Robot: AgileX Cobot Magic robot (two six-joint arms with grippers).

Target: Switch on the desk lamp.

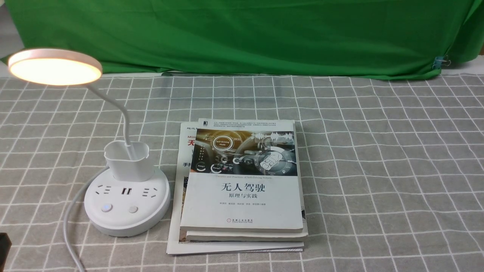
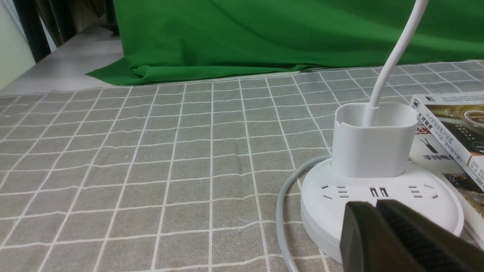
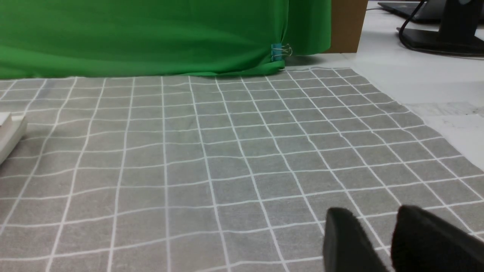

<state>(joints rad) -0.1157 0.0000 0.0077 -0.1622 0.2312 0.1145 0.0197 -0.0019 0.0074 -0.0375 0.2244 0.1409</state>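
The white desk lamp stands at the left of the table. Its round disc head (image 1: pixel 55 68) glows warm and lit. A thin neck (image 1: pixel 121 109) bends down into a small cup (image 1: pixel 126 160) on the round base (image 1: pixel 126 206), which has sockets and two buttons (image 1: pixel 107 207). In the left wrist view my left gripper (image 2: pixel 374 204) is shut and empty, with its tips close in front of the base (image 2: pixel 329 200); the buttons are hidden behind it. My right gripper (image 3: pixel 374 215) is open and empty, low over the cloth, far from the lamp.
A stack of books (image 1: pixel 242 185) lies right beside the base. The lamp's grey cable (image 1: pixel 70 223) runs from the base toward the front left edge. A grey checked cloth (image 1: pixel 378 170) covers the table, with a green backdrop (image 1: pixel 264 34) behind it.
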